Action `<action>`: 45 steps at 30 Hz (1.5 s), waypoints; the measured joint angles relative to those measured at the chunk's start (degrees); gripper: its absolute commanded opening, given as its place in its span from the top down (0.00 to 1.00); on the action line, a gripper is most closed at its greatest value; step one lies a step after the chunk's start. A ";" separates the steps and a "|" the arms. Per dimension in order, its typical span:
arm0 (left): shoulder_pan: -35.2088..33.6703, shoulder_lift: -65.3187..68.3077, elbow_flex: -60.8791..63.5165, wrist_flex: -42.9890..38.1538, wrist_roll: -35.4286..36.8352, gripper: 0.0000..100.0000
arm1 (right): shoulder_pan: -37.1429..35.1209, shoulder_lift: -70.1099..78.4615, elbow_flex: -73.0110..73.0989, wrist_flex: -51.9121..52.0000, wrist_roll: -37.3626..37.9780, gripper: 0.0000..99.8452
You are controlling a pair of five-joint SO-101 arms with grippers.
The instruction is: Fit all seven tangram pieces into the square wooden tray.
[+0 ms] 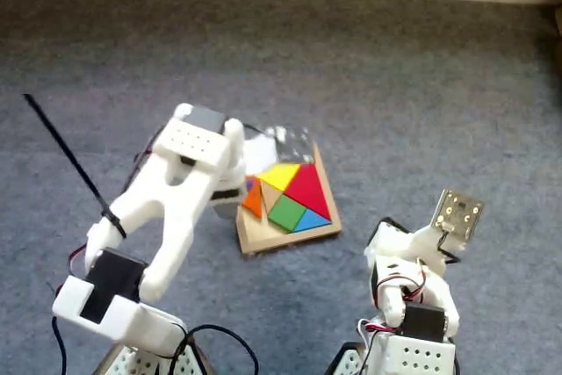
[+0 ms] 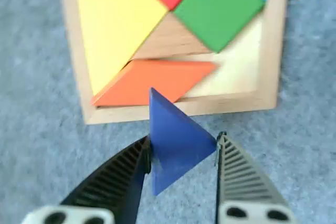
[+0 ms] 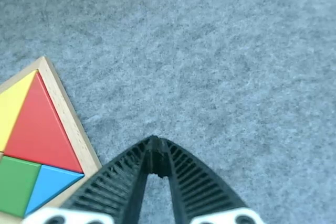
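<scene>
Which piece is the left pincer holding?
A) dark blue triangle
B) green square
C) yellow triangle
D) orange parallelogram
A: in the left wrist view the left pincer is shut on the dark blue triangle, just outside the rim of the wooden tray. The other three pieces already lie in the tray.

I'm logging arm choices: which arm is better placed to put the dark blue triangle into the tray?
Left. The left gripper is shut on the dark blue triangle, just outside the tray rim by the gap beside the orange piece. The right gripper is shut, empty, over carpet.
</scene>
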 measured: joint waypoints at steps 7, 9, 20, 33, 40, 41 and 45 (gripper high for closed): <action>6.24 0.00 2.11 0.00 -6.86 0.77 | 0.00 0.00 0.00 0.00 0.00 1.00; 6.42 0.00 2.11 0.00 -6.95 0.76 | 0.00 0.00 0.00 0.00 0.00 1.00; 7.03 -4.48 -0.62 0.97 -1.41 0.76 | 0.00 0.00 0.00 0.00 0.00 1.00; -6.95 -18.73 8.97 8.97 0.79 0.76 | 0.00 0.00 0.00 0.00 0.00 1.00; -11.96 -23.91 25.85 -2.11 12.40 0.76 | 0.00 0.00 0.00 0.00 0.00 1.00; -12.22 -24.35 27.52 -3.43 14.51 0.76 | 0.00 0.00 0.00 0.00 0.00 1.00; -11.87 -25.32 32.97 -7.38 22.07 0.76 | 0.00 0.00 0.00 0.00 0.00 1.00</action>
